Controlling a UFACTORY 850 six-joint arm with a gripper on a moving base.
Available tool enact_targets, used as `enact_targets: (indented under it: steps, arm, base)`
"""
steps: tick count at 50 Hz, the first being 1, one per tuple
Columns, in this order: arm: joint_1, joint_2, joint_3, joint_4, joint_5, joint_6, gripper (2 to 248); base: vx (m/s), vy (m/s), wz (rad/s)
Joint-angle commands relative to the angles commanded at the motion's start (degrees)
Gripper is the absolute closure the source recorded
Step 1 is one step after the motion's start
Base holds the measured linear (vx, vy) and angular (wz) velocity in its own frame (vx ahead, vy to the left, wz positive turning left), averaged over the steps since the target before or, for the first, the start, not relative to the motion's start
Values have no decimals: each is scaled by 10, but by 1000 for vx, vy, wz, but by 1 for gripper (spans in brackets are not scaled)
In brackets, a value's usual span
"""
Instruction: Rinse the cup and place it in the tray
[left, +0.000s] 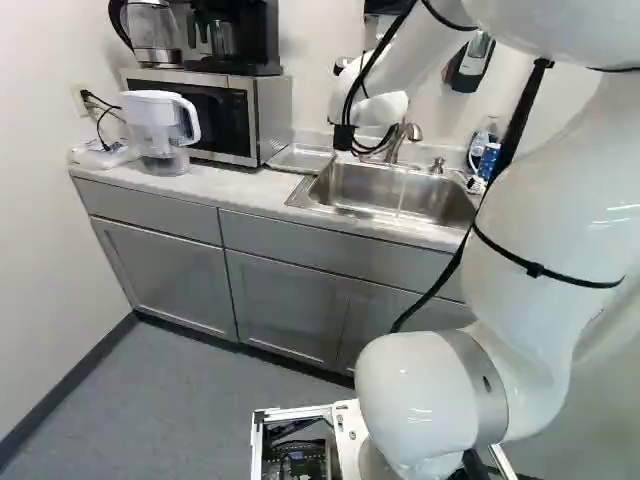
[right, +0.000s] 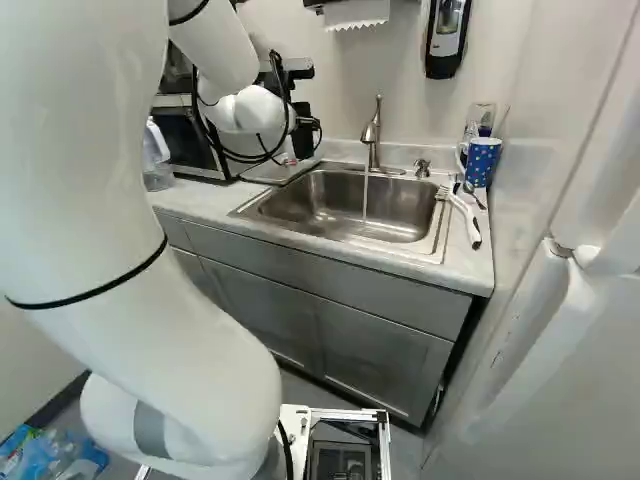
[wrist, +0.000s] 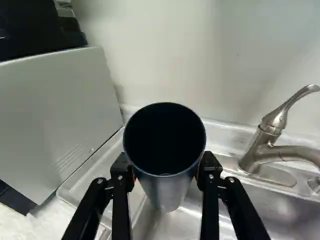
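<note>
At the arm's end, my gripper is over the counter left of the faucet in the right base view. Seen from the wrist, the gripper is shut on a dark cup, one finger on each side; the cup's mouth faces the camera. Behind the cup lies the shallow silver tray, between microwave and sink; whether they touch I cannot tell. The same tray shows in the left base view. A thin stream of water runs from the faucet into the sink.
The microwave stands close beside the tray. A water pitcher and a kettle are farther left. Right of the sink are a blue dotted cup and a white-handled brush. A soap dispenser hangs on the wall.
</note>
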Motion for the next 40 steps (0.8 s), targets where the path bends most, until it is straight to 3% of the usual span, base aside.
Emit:
enact_targets:
  steps: [40]
  arm:
    - [51, -96, -98, 0, 0, 0, 124]
  base:
    - [0, 0, 0]
